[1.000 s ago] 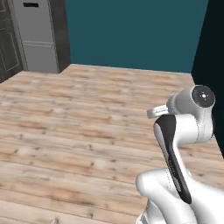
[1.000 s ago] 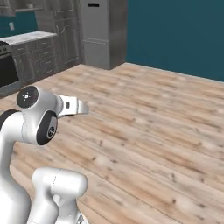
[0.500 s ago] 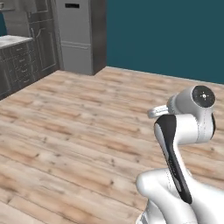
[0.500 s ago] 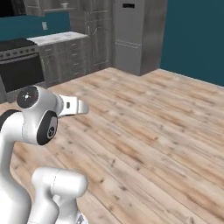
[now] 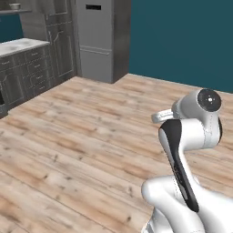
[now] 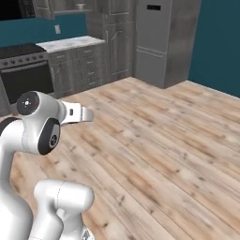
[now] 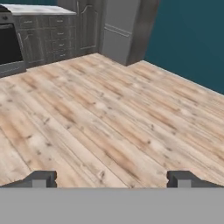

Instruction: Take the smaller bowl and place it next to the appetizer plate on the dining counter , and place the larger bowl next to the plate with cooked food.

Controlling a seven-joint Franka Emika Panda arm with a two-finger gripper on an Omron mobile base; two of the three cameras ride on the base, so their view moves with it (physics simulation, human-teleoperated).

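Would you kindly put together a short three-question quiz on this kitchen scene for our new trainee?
1. True or false: the hand is holding a bowl.
2. Which stands against the teal wall in the left base view? A) a dining counter with stools B) a tall grey fridge C) a sink
3. What lies directly ahead of the hand in the hand view?

Key:
1. False: its fingers stand wide apart with nothing between them.
2. B
3. Bare wooden floor, with grey cabinets and the fridge beyond.
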